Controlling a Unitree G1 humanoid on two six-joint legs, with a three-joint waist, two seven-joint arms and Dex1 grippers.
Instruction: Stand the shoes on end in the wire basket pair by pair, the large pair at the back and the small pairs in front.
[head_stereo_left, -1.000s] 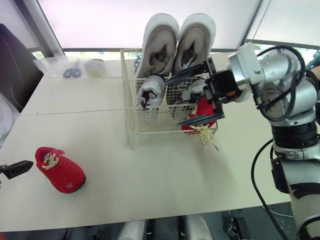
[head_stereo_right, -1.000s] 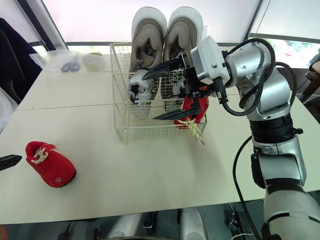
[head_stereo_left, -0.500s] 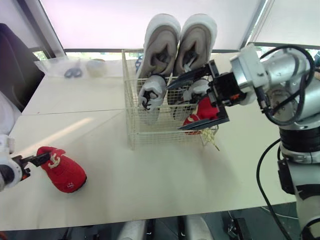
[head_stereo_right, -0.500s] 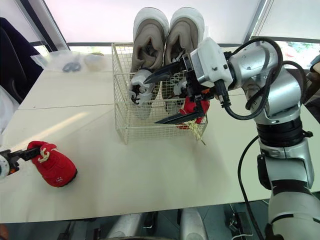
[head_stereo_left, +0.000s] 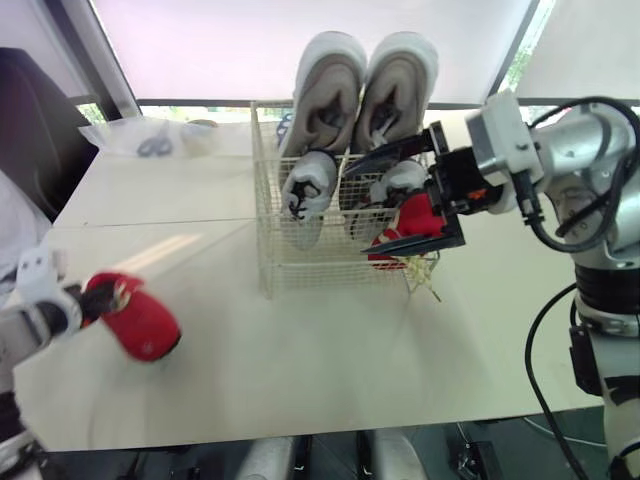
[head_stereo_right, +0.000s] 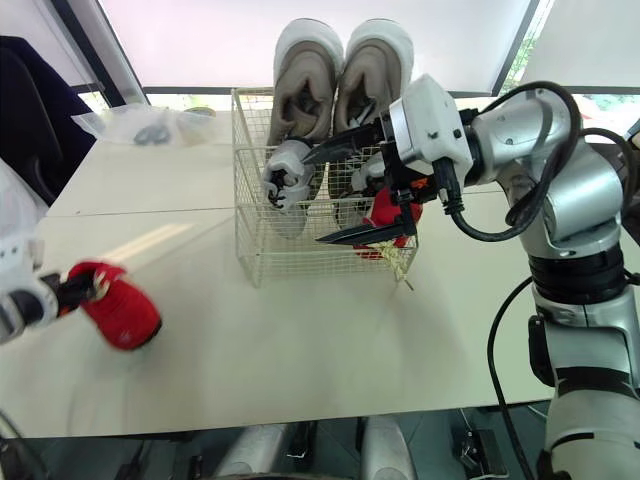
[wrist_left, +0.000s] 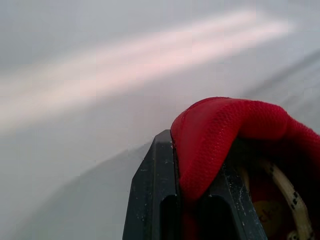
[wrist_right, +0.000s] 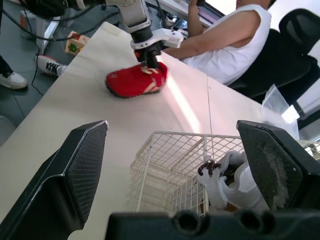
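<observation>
A small red shoe (head_stereo_left: 140, 325) lies on the table at the near left. My left gripper (head_stereo_left: 95, 295) is shut on the rim of its opening; in the left wrist view a black finger (wrist_left: 155, 200) presses against the red collar (wrist_left: 225, 125). The wire basket (head_stereo_left: 300, 270) holds a large beige-and-white pair (head_stereo_left: 365, 85) on end at the back. A small white pair (head_stereo_left: 305, 185) stands in front of it, with the other red shoe (head_stereo_left: 410, 225) at the front right. My right gripper (head_stereo_left: 354, 212) hangs open over the basket's right side, holding nothing.
A clear plastic bag (head_stereo_left: 150, 140) lies at the table's back left corner. A dark chair (head_stereo_left: 30, 130) stands beyond the left edge. A seated person (wrist_right: 225, 45) shows behind the table in the right wrist view. Yellow laces (head_stereo_left: 425, 278) trail out of the basket's front right corner.
My left gripper has moved in from the left onto the red shoe and shut on its collar. The right gripper has stayed open over the basket.
</observation>
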